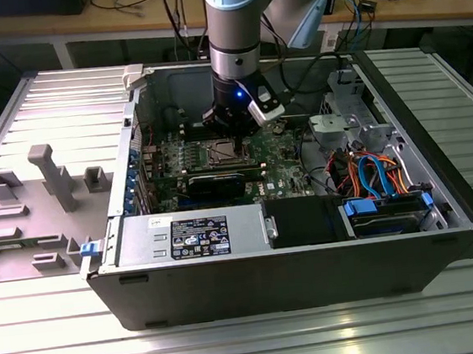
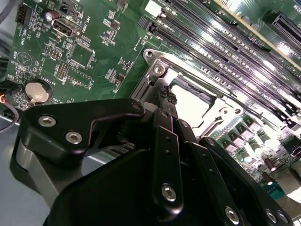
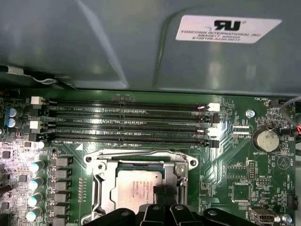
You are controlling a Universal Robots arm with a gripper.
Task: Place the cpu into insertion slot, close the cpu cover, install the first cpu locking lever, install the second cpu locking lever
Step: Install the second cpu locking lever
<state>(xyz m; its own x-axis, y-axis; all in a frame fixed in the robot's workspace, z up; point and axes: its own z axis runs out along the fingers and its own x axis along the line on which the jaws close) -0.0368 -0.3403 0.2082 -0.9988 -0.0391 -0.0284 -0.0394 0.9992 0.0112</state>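
The cpu (image 3: 134, 188) lies in the insertion slot (image 3: 106, 186), its silver-grey top showing through the window of the cpu cover (image 3: 141, 157), which lies flat over it. In the second wrist view the cpu (image 2: 193, 101) glares bright inside the cover (image 2: 157, 63). My gripper (image 3: 162, 193) is shut, its dark fingertips pressed together with nothing between them, right at the edge of the cpu and cover. The fingers (image 2: 164, 106) converge down onto that same edge. In the exterior view the gripper (image 1: 234, 133) hangs just above the slot (image 1: 224, 151) inside the open computer case.
Long black memory slots (image 3: 127, 122) run beside the socket, with the case wall (image 3: 141, 47) beyond them. A coin battery (image 3: 265, 140) sits on the green board. A power supply (image 1: 196, 232), drive cage (image 1: 344, 115) and coloured cables (image 1: 371, 171) crowd the case.
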